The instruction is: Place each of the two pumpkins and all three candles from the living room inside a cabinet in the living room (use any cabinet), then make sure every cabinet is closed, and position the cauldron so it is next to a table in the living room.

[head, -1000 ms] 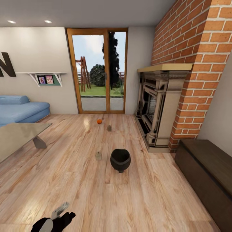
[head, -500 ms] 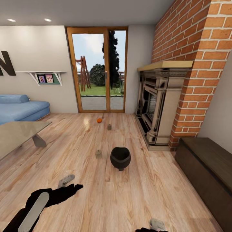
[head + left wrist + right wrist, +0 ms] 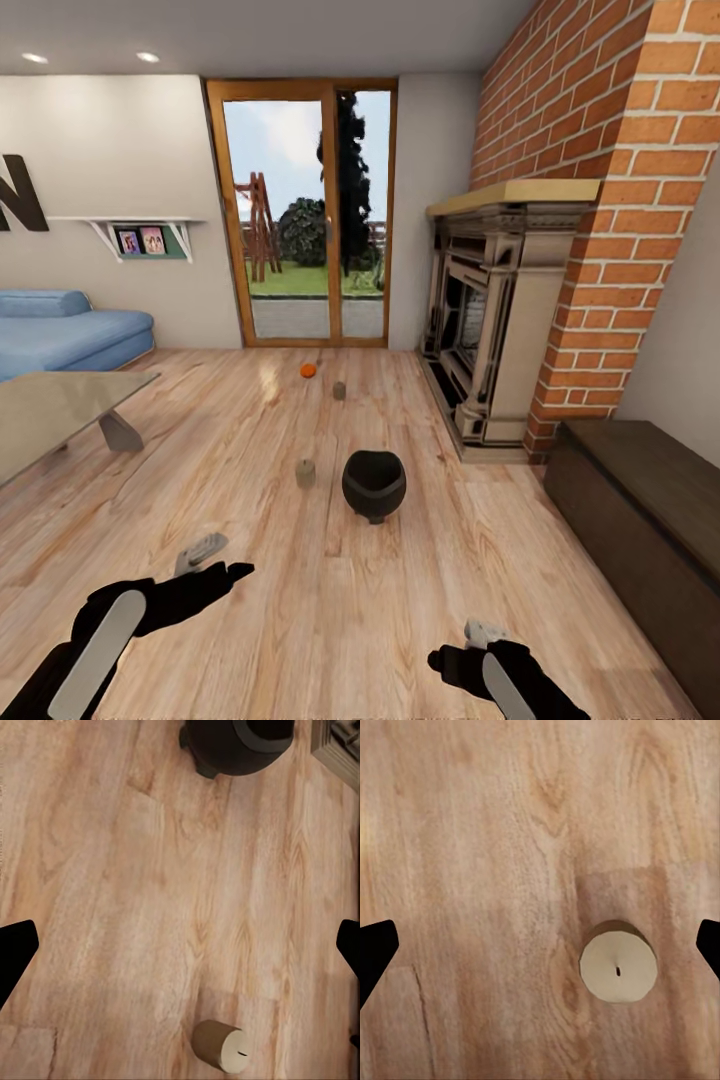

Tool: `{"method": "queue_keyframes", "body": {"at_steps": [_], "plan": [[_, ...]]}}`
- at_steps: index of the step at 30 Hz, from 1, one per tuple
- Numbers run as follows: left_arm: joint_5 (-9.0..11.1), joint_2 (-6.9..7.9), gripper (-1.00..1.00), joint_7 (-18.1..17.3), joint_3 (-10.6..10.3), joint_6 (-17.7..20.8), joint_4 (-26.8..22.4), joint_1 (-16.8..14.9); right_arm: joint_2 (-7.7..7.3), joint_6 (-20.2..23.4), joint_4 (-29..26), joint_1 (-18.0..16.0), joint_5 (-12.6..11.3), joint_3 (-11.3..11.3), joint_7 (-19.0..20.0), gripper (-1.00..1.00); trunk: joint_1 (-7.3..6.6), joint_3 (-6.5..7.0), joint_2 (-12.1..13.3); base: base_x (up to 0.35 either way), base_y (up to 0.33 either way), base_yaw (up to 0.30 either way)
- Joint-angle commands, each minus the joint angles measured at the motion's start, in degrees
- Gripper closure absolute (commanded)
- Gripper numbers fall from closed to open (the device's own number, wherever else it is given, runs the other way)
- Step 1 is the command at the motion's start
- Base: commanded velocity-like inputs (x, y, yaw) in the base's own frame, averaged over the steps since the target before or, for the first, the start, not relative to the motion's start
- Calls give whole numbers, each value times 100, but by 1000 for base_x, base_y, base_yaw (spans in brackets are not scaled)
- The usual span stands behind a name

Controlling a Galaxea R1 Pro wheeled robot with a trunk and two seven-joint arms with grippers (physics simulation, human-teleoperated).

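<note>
One dark cabinet (image 3: 640, 520) ran along the floor's right edge, cut off by the frame, its fronts flush. One black cauldron (image 3: 374, 484) stood mid-floor, a candle (image 3: 305, 473) just beside it. A second candle (image 3: 339, 390) and one pumpkin (image 3: 308, 371) lay nearer the glass door (image 3: 300, 215). The candle (image 3: 618, 966) beside the cauldron showed in the right wrist view. The left gripper (image 3: 210, 562) reached forward low, fingers wide apart. The right gripper (image 3: 470, 645) hung at the bottom edge, fingers also spread.
</note>
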Motion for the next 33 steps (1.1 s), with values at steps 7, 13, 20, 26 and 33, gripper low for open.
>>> {"method": "queue_keyframes", "body": {"at_steps": [7, 13, 20, 26, 33], "plan": [[342, 3, -100, 41, 216, 146, -53, -2, -3, 276, 62, -644, -93, -8, -422, -100, 154, -132, -285, 0, 0, 0], [556, 4, -100, 46, 252, 527, -135, -2, 4, 408, 65, -765, -79, -35, -971, -100, 285, -240, -526, 0, 0, 0], [595, -22, -100, 42, 255, 580, -143, -2, -2, 421, 234, -781, -91, -43, -1169, -100, 439, -366, -806, 0, 0, 0], [638, -26, -100, 19, 263, 619, -143, -2, 9, 409, 387, -785, -95, -43, -1182, -100, 571, -473, -1047, 0, 0, 0], [1391, 17, -100, 26, 255, 883, -125, -2, 26, 390, 549, -785, -71, -34, -1194, -100, 725, -599, -1328, 0, 0, 0]]}}
